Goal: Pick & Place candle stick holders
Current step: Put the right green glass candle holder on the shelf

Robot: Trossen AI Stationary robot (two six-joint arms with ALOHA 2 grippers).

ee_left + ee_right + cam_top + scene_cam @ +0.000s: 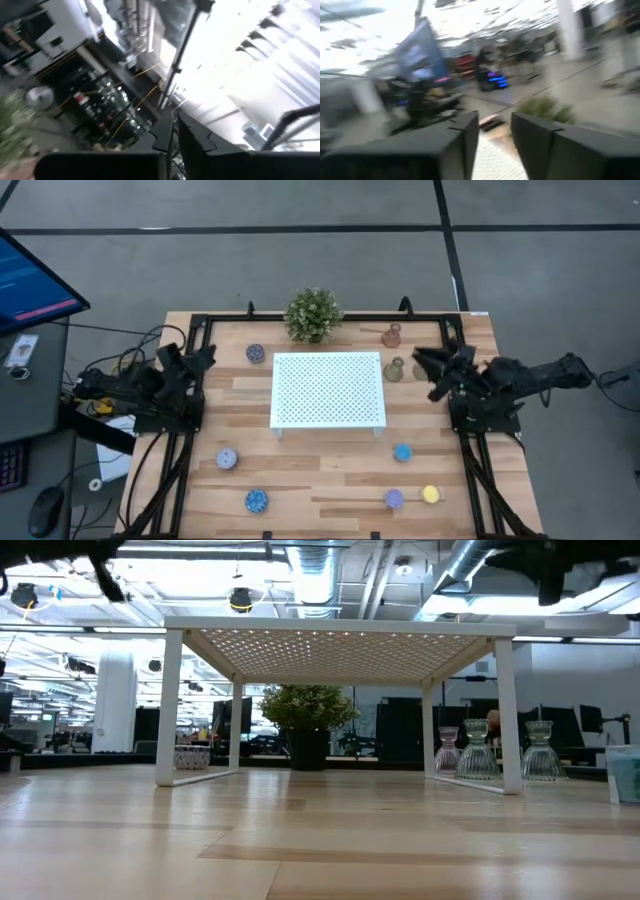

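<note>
Three vase-shaped candle stick holders stand on their bases right of the white perforated tray (328,388): a pink-brown one (391,335) and two dull green ones (396,369). Low round pucks sit on the wood: speckled (255,353) at the far left, lilac (227,458) and blue-speckled (257,500) at the near left, blue (402,451), lilac (395,498) and yellow (431,494) at the near right. My right gripper (495,135) is raised just right of the green vases, open, with nothing between its fingers. My left gripper (175,137) is raised at the table's left edge, shut and empty.
A bushy potted plant (313,313) stands at the far edge behind the tray, which sits on four legs (170,710). Black frame rails (190,430) run along both sides of the table. Bare wood lies between the tray and the near edge.
</note>
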